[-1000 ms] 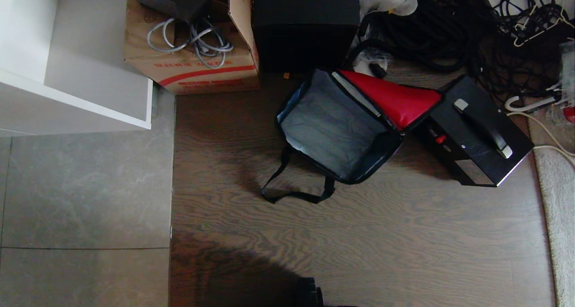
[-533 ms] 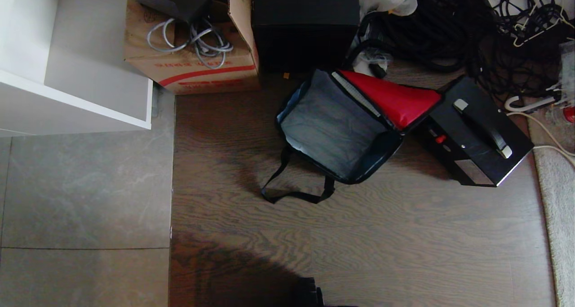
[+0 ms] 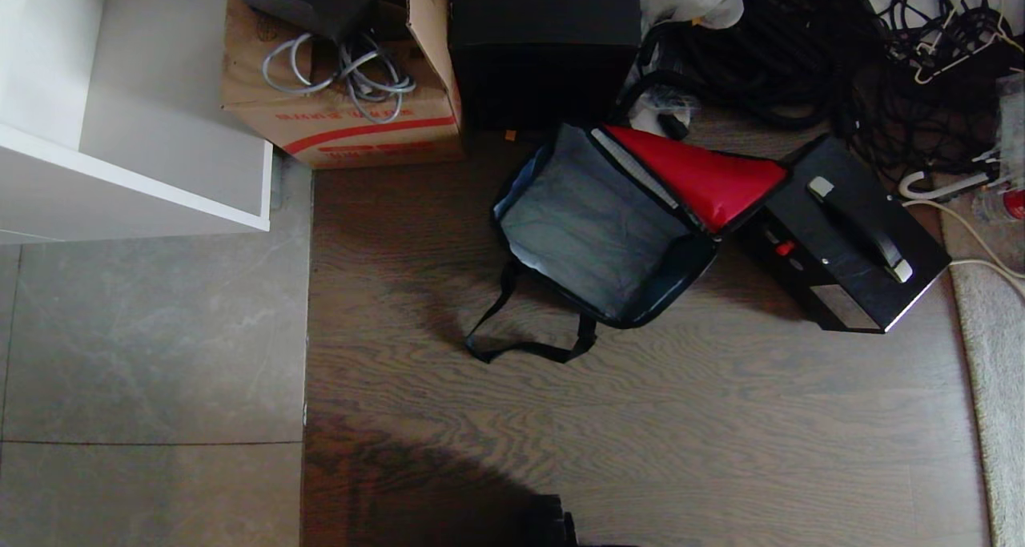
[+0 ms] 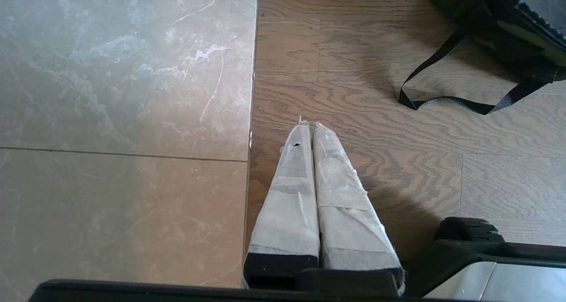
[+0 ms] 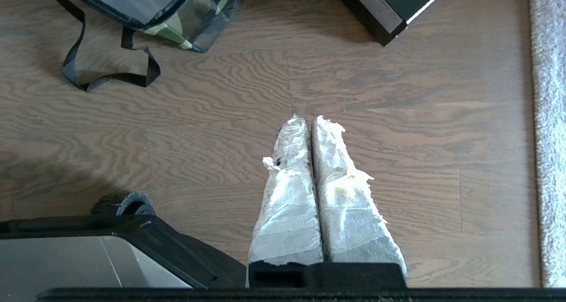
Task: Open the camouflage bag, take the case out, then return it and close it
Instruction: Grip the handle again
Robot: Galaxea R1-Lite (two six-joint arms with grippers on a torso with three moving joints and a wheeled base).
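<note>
On the left sits the cardboard box (image 3: 336,90) with grey cables on it, and next to it a tall black box (image 3: 544,42). Neither one is part of the job.

The left tool (image 4: 308,126) hangs over the floor (image 3: 641,419), right by the line where grey tile meets brown wood. Its two taped fingers (image 4: 292,196) are pressed together and hold nothing. It is well away from the bag.

In the middle lies the camouflage bag (image 3: 596,227). It is wide open. You can see its grey inside, and its red flap (image 3: 705,178) is folded back to the right. Nothing is in it. Its black strap (image 3: 520,339) makes a loop on the floor in front.

The right tool (image 5: 305,120) hangs over bare wood too, with its taped fingers (image 5: 336,196) squeezed tight and nothing in them. The bag and the case are both far in front of it.

On the right is the case (image 3: 849,235). It lies flat on the floor, just beside the open bag, and the red flap touches its near edge or lies over it. It has a handle (image 3: 861,227) on top.

So I think the next step is to put the case back. To do that well, the right tool should open wide first, then come down on the handle. Lift the case clear of the red flap so the flap does not get pushed in under it. Keep the case flat and line it up with the grey pocket. Watch that the strap does not get caught.
</note>
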